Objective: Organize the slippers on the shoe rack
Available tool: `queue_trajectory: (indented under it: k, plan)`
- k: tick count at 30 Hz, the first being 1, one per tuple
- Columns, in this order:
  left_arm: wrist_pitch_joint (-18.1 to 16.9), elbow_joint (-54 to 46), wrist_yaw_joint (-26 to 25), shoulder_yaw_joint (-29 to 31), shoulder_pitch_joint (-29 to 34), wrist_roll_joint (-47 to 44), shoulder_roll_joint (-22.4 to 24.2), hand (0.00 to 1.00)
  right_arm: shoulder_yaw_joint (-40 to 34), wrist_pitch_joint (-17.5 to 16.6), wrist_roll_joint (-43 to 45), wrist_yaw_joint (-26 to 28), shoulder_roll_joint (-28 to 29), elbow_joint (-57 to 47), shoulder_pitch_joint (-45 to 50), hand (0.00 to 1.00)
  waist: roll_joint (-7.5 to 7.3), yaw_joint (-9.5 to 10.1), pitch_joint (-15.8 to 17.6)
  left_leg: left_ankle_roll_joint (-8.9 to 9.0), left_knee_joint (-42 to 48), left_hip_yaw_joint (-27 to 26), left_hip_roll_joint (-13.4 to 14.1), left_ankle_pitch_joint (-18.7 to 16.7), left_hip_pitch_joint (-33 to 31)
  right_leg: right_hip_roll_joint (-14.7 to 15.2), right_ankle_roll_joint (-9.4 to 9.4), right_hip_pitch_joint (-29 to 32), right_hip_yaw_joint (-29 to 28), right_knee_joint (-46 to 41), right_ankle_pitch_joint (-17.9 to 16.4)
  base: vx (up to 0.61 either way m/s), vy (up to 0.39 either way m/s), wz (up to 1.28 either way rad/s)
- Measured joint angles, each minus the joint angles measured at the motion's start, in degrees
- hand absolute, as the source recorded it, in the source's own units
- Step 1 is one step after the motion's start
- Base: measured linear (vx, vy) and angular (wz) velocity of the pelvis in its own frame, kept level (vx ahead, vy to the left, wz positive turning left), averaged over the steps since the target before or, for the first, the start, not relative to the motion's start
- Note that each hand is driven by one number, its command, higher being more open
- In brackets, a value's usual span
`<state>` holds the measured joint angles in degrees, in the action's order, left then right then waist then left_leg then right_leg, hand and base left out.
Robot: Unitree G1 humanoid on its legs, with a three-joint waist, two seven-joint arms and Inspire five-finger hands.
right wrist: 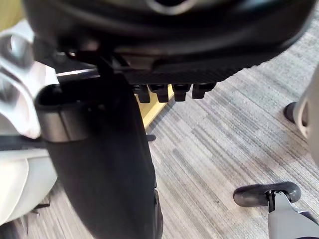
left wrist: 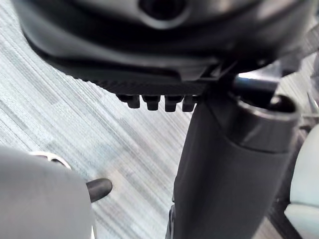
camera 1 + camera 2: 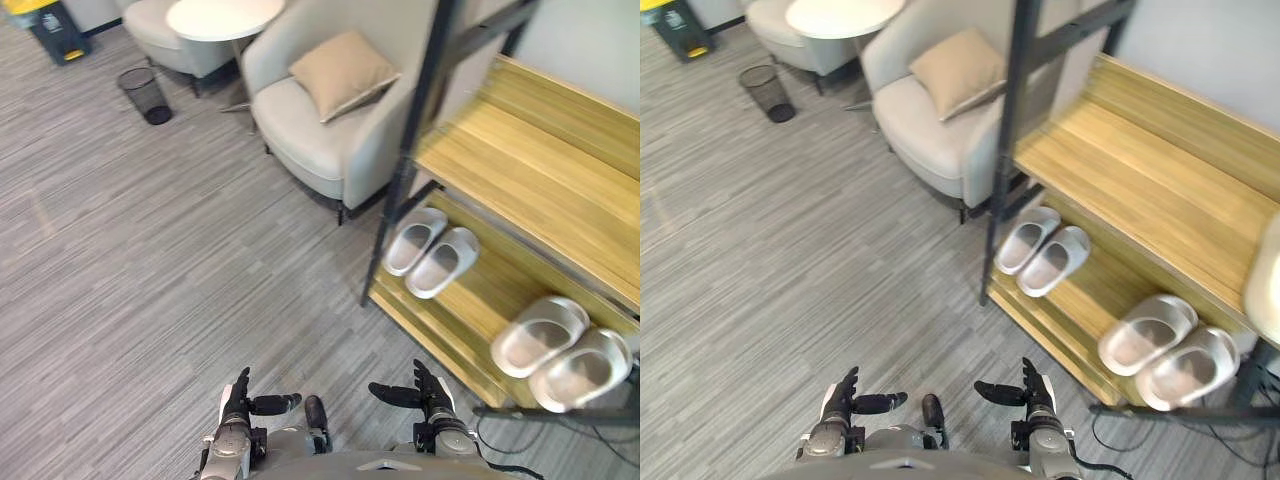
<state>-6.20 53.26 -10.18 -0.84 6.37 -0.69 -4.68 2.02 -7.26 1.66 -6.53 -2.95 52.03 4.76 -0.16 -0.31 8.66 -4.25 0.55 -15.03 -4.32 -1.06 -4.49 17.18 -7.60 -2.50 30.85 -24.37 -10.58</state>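
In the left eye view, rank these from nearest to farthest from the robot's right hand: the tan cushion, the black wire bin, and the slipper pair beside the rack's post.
1. Slipper pair, on the rack's lower shelf, just ahead of the right hand.
2. Tan cushion, on the armchair, farther back.
3. Black wire bin, standing far left.

Shoe rack [image 3: 520, 190]: wooden shelves, black frame. Lower shelf holds a pale slipper pair [image 3: 432, 250] at the armchair end and a second pale pair [image 3: 560, 350] at the other end. Armchair [image 3: 310, 140] with tan cushion [image 3: 342, 72] stands just beside the rack; wire bin [image 3: 146, 95] well apart. Left hand [image 3: 240, 400] and right hand [image 3: 425, 392]: fingers straight, empty, over the floor before the rack.
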Motion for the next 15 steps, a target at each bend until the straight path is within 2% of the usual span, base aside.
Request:
queue_trajectory:
  k: [1,2,3,4,5,6,7,9,11,12,13,14,15]
  plan:
    - [-0.02,0.25,0.04,-0.39,0.07,0.02,-0.03,1.00,-0.12,-0.04,-0.09,0.13,-0.56,-0.12,0.00,1.00,0.69,-0.26,0.08,-0.32,-0.47,3.12,-0.67,-0.20,1.96,2.20,5.54,3.60,-2.76,-11.54,2.30,0.07,0.191,1.17]
    - [-0.02,0.43,0.08,-0.68,-0.30,0.04,-0.12,1.00,-0.34,-0.12,-0.32,0.23,-0.79,-0.19,-0.06,1.00,0.78,-0.70,0.74,-1.18,0.45,6.26,-0.78,-0.73,2.83,0.76,6.19,6.66,-8.69,-18.25,1.07,0.13,0.148,1.54]
    - [0.02,0.49,-0.01,-0.49,-0.53,0.00,-0.66,1.00,-0.36,-0.23,-0.41,0.27,-0.86,-0.52,0.07,1.00,-0.16,-1.04,1.28,-2.26,1.84,9.35,-1.08,-1.51,3.23,-2.73,5.27,9.02,-13.36,-21.28,-2.46,0.14,0.055,1.21]
    - [0.02,0.51,-0.08,-0.42,-0.54,-0.01,-0.74,1.00,-0.23,-0.27,-0.42,0.29,-0.83,-0.57,0.15,1.00,-0.35,-1.05,1.36,-2.43,2.11,10.21,-1.20,-1.71,3.37,-3.65,5.34,9.75,-14.26,-21.51,-3.42,0.16,0.013,1.38]
    - [0.03,0.59,-0.03,-0.31,-0.87,-0.02,-0.72,1.00,0.25,-0.32,-0.41,0.37,-1.04,-0.86,0.54,1.00,-0.77,-1.10,1.53,-3.13,3.17,13.77,-1.92,-2.75,3.91,-7.16,5.51,13.06,-15.87,-19.92,-6.00,0.14,0.021,0.98]
    - [0.03,0.63,0.01,-0.34,-1.06,-0.01,-0.70,1.00,0.28,-0.32,-0.40,0.38,-1.16,-0.86,0.58,1.00,-0.78,-1.12,1.54,-3.27,3.18,14.68,-2.17,-2.92,4.18,-8.05,5.70,14.07,-16.04,-18.73,-6.22,0.20,0.035,1.21]
    - [0.04,1.02,-0.09,-0.31,-1.20,-0.01,-0.55,1.00,0.15,-0.34,0.15,0.55,-1.41,-1.12,0.49,1.00,-0.55,-1.28,1.70,-3.44,3.11,17.05,-2.63,-3.50,4.96,-10.18,5.61,16.58,-17.15,-14.61,-6.14,0.21,0.021,0.98]
    - [0.05,1.82,-0.10,-0.33,-1.13,0.06,-0.52,1.00,0.17,-0.70,0.72,0.88,-1.33,-1.95,0.40,1.00,-0.47,-2.42,1.76,-3.08,3.01,22.52,-3.66,-4.86,6.91,-13.15,4.59,19.36,-18.67,-5.71,-4.40,0.27,-0.017,1.26]
    - [0.06,2.21,-0.13,0.03,-1.06,0.02,-0.41,1.00,0.15,-0.79,0.71,1.18,-1.27,-2.15,0.40,1.00,-0.60,-2.65,1.78,-2.54,3.32,26.33,-4.26,-6.45,8.65,-13.66,4.98,20.12,-19.11,-1.77,-2.18,0.33,-0.094,1.16]
    - [0.05,2.22,-0.14,0.05,-0.87,0.04,-0.34,1.00,0.15,-0.83,0.66,1.31,-1.25,-2.23,0.55,1.00,-0.71,-2.89,1.52,-2.00,4.17,28.99,-4.53,-8.11,9.65,-13.65,5.81,20.07,-19.02,0.50,-0.69,0.38,-0.135,1.42]
    - [0.05,2.27,-0.02,0.16,-0.69,0.07,-0.24,1.00,0.12,-0.76,0.64,1.42,-1.14,-2.17,0.66,1.00,-0.87,-3.12,1.06,-1.14,6.13,31.86,-4.69,-10.10,9.97,-13.58,7.59,19.37,-18.45,2.18,3.23,0.35,-0.133,1.33]
    - [0.04,2.58,0.09,0.64,-0.31,0.12,0.02,1.00,0.09,-0.70,0.58,1.49,-0.86,-2.07,0.85,1.00,-0.85,-3.09,0.49,0.28,7.95,33.26,-4.38,-11.28,10.11,-13.98,9.74,18.11,-17.53,3.35,4.69,0.54,-0.172,1.20]
    - [0.03,2.85,0.30,2.57,-0.45,0.10,0.79,1.00,-0.01,-0.51,0.60,1.59,-0.94,-1.73,0.45,1.00,0.17,-2.08,0.06,6.16,13.71,32.27,-3.57,-12.53,7.84,-14.76,10.13,15.04,-15.40,6.97,4.86,0.66,-0.196,0.87]
